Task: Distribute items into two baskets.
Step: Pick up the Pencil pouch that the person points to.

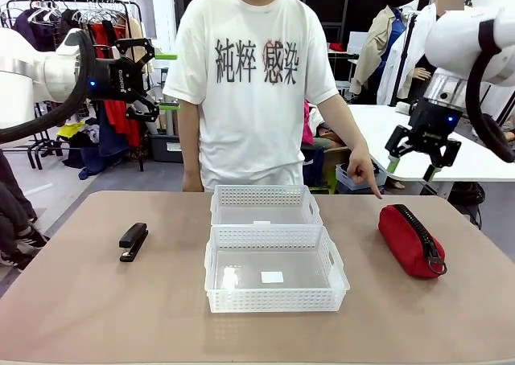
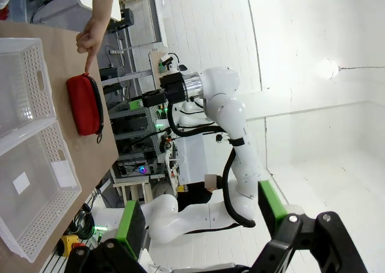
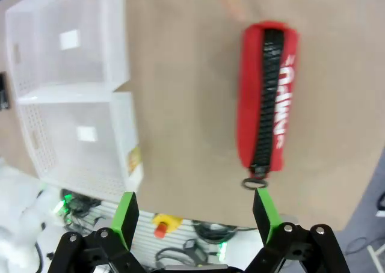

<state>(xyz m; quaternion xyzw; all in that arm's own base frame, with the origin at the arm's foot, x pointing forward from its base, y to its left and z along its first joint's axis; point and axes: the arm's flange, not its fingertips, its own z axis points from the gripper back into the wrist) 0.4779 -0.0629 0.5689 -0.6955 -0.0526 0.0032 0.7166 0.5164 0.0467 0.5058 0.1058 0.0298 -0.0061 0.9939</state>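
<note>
The red pouch (image 1: pixel 410 240) lies on the table at the right, its zipper up. A person's hand (image 1: pixel 366 174) points a finger down at its far end. The small black stapler (image 1: pixel 133 241) lies at the left. Two white lattice baskets stand end to end in the middle, one far (image 1: pixel 265 194) and one near (image 1: pixel 273 299), both empty. My left gripper (image 1: pixel 153 84) hangs open, high at the far left. High over the right edge, my right gripper (image 1: pixel 412 169) is open too. In the right wrist view the open gripper (image 3: pixel 195 210) looks down on the pouch (image 3: pixel 267 104) and a basket (image 3: pixel 114 38).
The person stands at the far edge behind the baskets. In the left wrist view the open gripper (image 2: pixel 201 216) faces sideways, past the pouch (image 2: pixel 84 104) toward the right arm (image 2: pixel 222 104). Bare tabletop (image 1: pixel 96 301) lies around the stapler and in front of the pouch.
</note>
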